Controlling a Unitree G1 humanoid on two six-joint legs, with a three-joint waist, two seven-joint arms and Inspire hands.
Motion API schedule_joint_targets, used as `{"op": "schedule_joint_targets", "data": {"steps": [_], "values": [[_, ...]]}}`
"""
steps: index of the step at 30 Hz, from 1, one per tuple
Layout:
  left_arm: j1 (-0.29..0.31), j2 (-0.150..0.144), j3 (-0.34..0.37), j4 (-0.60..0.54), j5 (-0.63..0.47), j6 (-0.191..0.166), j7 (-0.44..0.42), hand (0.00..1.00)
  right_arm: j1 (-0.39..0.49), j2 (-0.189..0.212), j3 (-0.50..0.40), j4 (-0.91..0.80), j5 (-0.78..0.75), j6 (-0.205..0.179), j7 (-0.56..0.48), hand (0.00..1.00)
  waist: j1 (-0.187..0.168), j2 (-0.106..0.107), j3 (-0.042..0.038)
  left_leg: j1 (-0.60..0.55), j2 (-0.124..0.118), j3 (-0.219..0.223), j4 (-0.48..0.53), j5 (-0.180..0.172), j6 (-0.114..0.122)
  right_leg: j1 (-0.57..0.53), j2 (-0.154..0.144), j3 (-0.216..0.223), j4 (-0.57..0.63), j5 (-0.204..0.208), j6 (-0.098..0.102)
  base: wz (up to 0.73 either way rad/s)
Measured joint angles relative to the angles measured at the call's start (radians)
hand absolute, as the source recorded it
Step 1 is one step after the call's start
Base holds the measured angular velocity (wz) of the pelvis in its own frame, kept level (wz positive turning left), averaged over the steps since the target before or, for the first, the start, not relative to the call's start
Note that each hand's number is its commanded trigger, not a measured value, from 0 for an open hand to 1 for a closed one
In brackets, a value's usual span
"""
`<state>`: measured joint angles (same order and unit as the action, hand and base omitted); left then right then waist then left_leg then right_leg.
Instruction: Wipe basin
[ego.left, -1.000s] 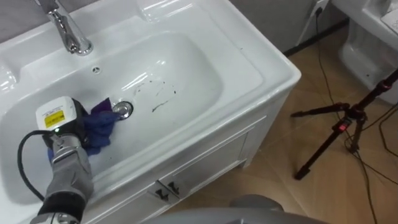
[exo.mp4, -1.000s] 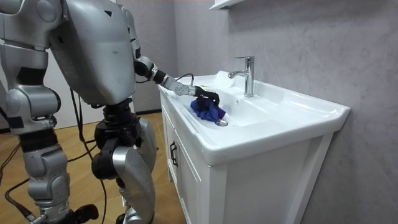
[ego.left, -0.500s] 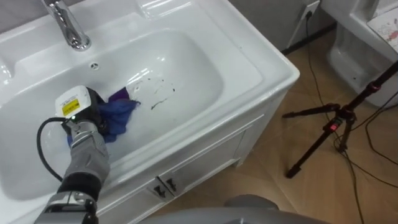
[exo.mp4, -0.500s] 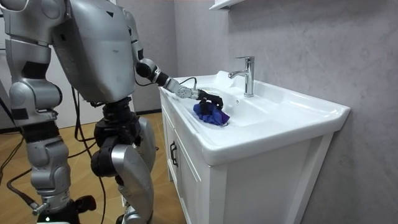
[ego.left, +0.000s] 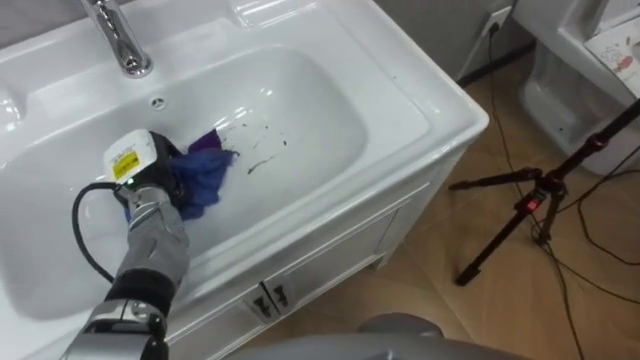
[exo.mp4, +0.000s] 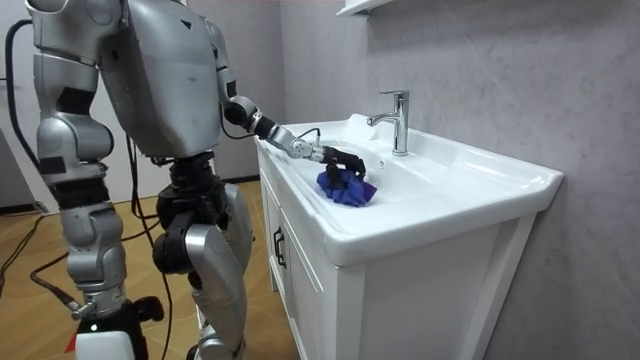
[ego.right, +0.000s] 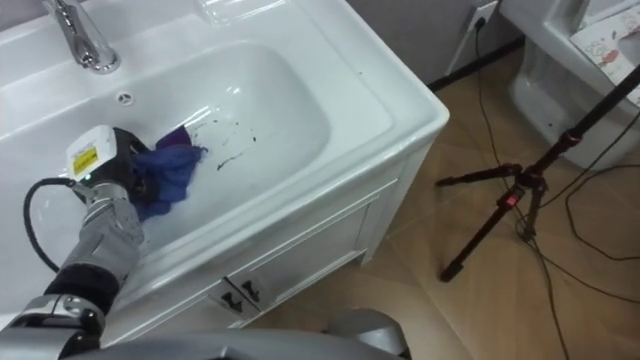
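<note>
In the left eye view the left hand (ego.left: 148, 170) lies in the basin (ego.left: 400, 110), fingers clenched into the blue cloth (ego.left: 205, 175), just beside dark marks (ego.left: 262, 150) and below the faucet (ego.left: 118, 40). The room view has the robot standing at the cabinet (exo.mp4: 300, 270), its right hand (exo.mp4: 100, 305) hanging low, grip unreadable. In the right eye view a tripod (ego.right: 505, 205) stands well apart on the floor.

1. The white basin (ego.left: 420, 90) sits on a white cabinet (ego.left: 330, 250), and a chrome faucet (ego.left: 120, 40) stands on its back rim.
2. A bunched blue cloth (ego.left: 205, 175) lies in the bowl, with dark marks (ego.left: 262, 150) just beside it.
3. The wooden floor (ego.left: 480, 320) carries the cabinet and, well apart from it, a black tripod (ego.left: 535, 200).
</note>
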<state>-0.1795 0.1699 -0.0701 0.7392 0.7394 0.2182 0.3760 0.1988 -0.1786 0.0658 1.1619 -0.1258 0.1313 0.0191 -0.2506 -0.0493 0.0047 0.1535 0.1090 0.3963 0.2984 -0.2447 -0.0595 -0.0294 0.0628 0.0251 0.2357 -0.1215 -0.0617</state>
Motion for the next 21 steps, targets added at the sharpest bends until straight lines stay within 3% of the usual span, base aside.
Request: {"op": "schedule_joint_targets", "data": {"steps": [1,3,5,9,12,21], "values": [[0.000,0.001,-0.019,-0.009,-0.031,0.000,-0.005,1.00,-0.003,0.003,0.000,-0.001,0.001,0.001,0.000,0.00,-0.002,-0.004,-0.0012,0.000,0.002,0.006,0.002,0.000,0.000,0.002,-0.009,-0.021,-0.005,0.003,-0.004,-0.07],[0.000,-0.003,-0.043,-0.034,-0.074,-0.002,-0.031,1.00,-0.002,0.003,0.000,-0.002,0.004,0.002,-0.001,0.00,-0.011,-0.006,-0.0023,0.001,0.006,0.005,0.009,0.000,0.001,0.013,-0.007,-0.020,-0.017,0.008,-0.006,-0.02],[0.000,-0.018,-0.056,-0.068,-0.111,-0.023,-0.077,1.00,-0.003,0.005,0.001,-0.002,0.004,0.003,-0.002,0.00,-0.015,0.004,0.0017,0.013,0.008,0.005,-0.001,-0.001,0.001,0.016,0.003,-0.007,-0.017,0.010,-0.009,-0.12],[-0.002,-0.050,-0.075,-0.145,-0.140,-0.032,-0.122,1.00,-0.011,0.011,0.000,0.006,-0.001,0.000,0.015,0.00,-0.040,0.021,0.0054,0.019,0.004,0.005,-0.036,-0.001,0.002,0.005,0.015,-0.002,-0.016,0.013,-0.015,-0.05],[-0.013,-0.075,-0.110,-0.172,-0.152,-0.071,-0.133,1.00,-0.015,0.012,-0.001,0.013,-0.004,0.000,0.017,0.00,-0.059,0.031,0.0091,0.024,0.009,0.012,-0.059,-0.001,0.002,-0.005,0.027,0.004,-0.015,0.016,-0.022,-0.11],[-0.051,-0.073,-0.110,-0.172,-0.221,-0.073,-0.197,1.00,-0.012,0.013,-0.001,0.009,-0.009,-0.003,0.016,0.00,-0.070,0.035,0.0093,0.021,0.019,0.013,-0.045,-0.001,0.002,-0.004,0.045,0.032,-0.015,0.017,-0.032,-0.01]]}}
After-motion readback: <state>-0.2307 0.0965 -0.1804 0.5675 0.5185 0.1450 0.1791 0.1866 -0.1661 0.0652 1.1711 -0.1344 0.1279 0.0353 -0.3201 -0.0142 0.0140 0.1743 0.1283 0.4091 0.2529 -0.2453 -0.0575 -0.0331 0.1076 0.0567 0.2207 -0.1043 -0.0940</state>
